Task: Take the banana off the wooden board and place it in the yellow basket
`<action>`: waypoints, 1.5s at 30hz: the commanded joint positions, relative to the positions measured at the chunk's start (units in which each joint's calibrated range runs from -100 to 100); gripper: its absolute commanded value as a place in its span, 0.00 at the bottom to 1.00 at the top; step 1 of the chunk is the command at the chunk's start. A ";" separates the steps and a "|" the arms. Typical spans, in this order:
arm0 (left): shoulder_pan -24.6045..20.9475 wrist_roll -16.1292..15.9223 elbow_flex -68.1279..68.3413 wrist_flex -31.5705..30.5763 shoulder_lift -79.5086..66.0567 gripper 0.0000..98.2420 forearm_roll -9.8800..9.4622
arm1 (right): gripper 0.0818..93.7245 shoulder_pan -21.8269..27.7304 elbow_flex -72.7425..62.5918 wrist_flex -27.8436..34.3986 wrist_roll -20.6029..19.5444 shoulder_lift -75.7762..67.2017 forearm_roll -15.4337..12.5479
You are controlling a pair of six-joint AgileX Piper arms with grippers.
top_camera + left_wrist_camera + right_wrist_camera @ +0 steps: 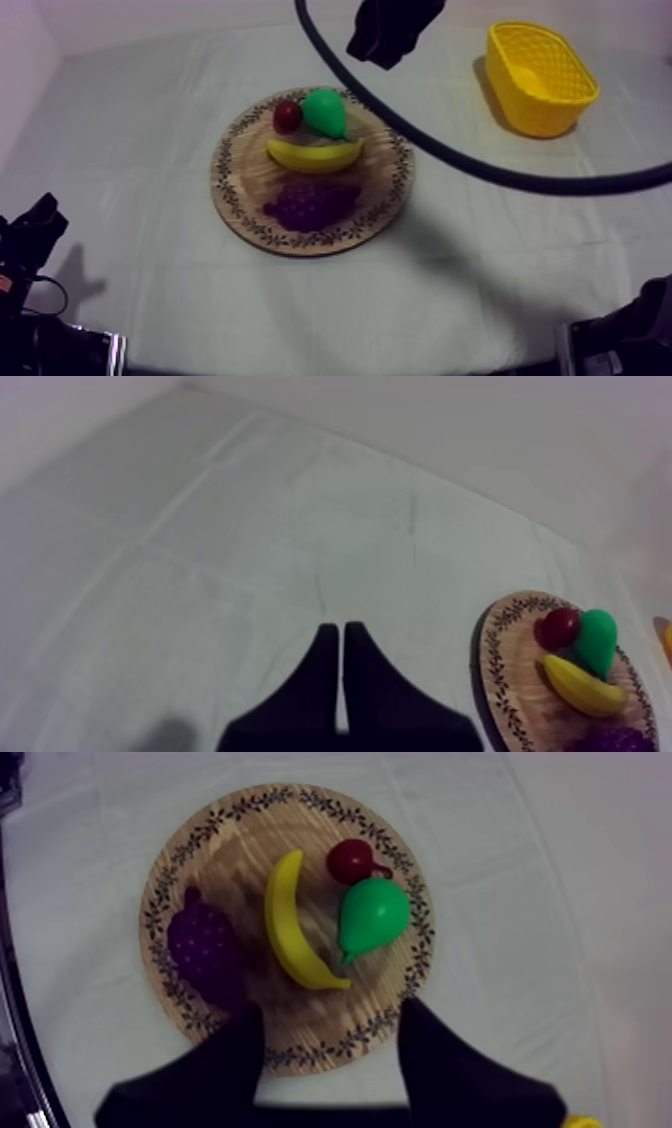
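Broadly, the tabletop (130,130) lies open round the wooden board (245,180) and toward the yellow basket (548,105); the right end effector (330,1014) hangs spread above the board's edge, the left end effector (341,638) pressed together; the banana (315,155) lies mid-board between grapes (312,205) and pear (325,112), so a careless descent may knock either.

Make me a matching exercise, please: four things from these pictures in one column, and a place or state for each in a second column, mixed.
1 banana
2 grapes
3 basket
4 left gripper

a shut, over bare cloth
b middle of the board
c on the cloth, off the board
d purple, near the board's rim

Pairs: 1-b, 2-d, 3-c, 4-a
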 commanded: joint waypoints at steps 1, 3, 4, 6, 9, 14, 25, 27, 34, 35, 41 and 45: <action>-0.01 0.01 -0.01 -0.02 -0.05 0.00 -0.03 | 0.54 -0.25 0.16 -0.03 0.00 0.27 0.43; -0.01 0.02 -0.01 -0.02 -0.05 0.00 -0.03 | 0.55 -0.48 0.33 -0.33 0.06 0.69 0.66; -0.01 0.02 -0.01 -0.02 -0.05 0.00 -0.03 | 0.56 -0.54 0.43 -0.56 0.14 0.95 0.74; -0.01 0.02 -0.01 -0.02 -0.05 0.00 -0.03 | 0.58 -0.66 0.60 -1.11 0.42 1.55 0.88; -0.01 -0.01 -0.01 -0.02 -0.05 0.00 -0.03 | 0.59 -0.78 1.05 -2.45 0.75 2.84 1.20; -0.01 -0.01 -0.01 -0.02 -0.05 0.00 -0.03 | 0.59 -0.78 1.99 -5.23 1.60 6.67 1.49; -0.01 0.02 -0.01 -0.02 -0.05 0.00 -0.03 | 0.58 -0.79 -1.21 -7.61 3.95 19.17 0.75; -0.01 0.02 -0.01 -0.02 -0.05 0.00 -0.03 | 0.58 -0.98 -2.30 -7.48 4.21 21.42 0.58; -0.01 0.02 -0.01 -0.02 -0.05 0.00 -0.03 | 0.57 -1.68 -5.06 -7.26 5.08 28.07 -0.40; -0.01 0.02 -0.01 -0.02 -0.05 0.00 -0.03 | 0.57 -1.73 -5.38 -7.31 5.17 28.92 -0.52; -0.01 0.02 -0.01 -0.02 -0.05 0.00 -0.03 | 0.57 -1.80 -8.09 -7.55 5.76 34.20 -1.08; -0.01 0.02 -0.01 -0.02 -0.05 0.00 -0.03 | 0.57 -1.72 -10.71 -7.23 5.97 37.53 -1.38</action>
